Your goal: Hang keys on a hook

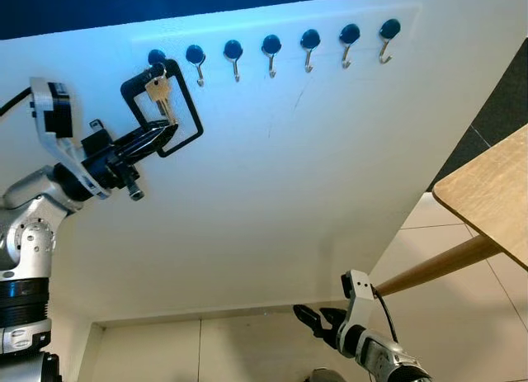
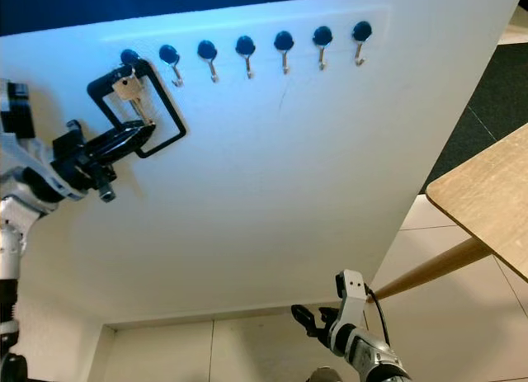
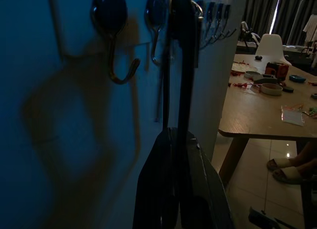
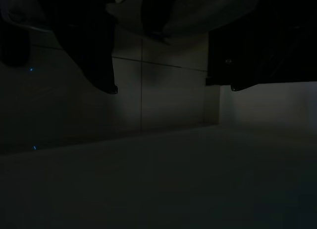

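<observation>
Both arms are silver metal with ribbed cylindrical joints and white camera brackets trailing thin black cables, each ending in long, glossy black tapered fingers: the left gripper [image 1: 161, 135] and the right gripper [image 1: 318, 318].

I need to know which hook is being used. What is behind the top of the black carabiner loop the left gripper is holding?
The black carabiner loop, gripped by the left gripper, has its top at the leftmost hook in the row. Its blue cap shows; the metal prong is covered. A key hangs inside the loop.
</observation>
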`<state>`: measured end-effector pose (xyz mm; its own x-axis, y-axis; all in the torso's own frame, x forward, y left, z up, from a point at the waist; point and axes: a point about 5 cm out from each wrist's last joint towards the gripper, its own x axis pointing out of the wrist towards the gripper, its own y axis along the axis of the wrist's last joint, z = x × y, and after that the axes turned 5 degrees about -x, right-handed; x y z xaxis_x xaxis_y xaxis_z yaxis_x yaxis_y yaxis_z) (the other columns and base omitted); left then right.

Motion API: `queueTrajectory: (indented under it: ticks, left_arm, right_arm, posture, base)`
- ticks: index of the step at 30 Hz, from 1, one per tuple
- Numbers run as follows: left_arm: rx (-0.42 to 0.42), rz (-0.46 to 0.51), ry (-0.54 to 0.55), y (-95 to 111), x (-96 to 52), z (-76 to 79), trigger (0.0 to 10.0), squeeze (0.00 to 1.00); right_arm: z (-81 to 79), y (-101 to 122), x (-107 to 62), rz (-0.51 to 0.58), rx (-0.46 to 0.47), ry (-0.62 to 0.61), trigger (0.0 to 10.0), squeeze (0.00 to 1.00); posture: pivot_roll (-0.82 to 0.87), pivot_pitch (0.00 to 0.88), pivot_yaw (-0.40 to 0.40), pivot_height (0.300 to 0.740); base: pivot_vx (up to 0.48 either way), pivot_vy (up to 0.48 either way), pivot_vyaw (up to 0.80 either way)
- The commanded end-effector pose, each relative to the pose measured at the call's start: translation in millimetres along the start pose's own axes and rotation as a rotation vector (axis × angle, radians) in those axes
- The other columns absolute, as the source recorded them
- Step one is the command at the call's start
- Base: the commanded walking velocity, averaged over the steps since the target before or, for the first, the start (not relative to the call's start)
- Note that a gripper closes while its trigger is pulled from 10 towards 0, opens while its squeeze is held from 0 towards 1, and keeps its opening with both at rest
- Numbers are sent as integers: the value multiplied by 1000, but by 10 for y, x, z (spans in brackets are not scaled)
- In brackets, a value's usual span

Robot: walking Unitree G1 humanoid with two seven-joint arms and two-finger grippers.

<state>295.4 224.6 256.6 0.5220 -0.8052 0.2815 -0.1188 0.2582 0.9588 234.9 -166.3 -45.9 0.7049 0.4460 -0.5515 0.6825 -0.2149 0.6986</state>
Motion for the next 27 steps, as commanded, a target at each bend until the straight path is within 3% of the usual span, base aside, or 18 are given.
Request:
queueTrajectory:
  ticks: [1,15,27]
  left_arm:
    - [-35,-12,15,-76,6,-18,10000,0]
    - [-81,-50,95,-206,-40,-130,10000,0]
    - [-110,-68,87,-317,-11,-86,10000,0]
  right_arm:
    - [-20,-58,5,-16,10,-1,10000,0]
    - [-13,-80,-5,-15,17,-8,10000,0]
    - [-10,-73,-5,-13,17,-9,10000,0]
  posture:
    - [-94,112,110,740]
    - [-98,127,116,740]
    - [-96,128,113,740]
  base:
    - [0,0,0]
    - [0,0,0]
    - [0,0,0]
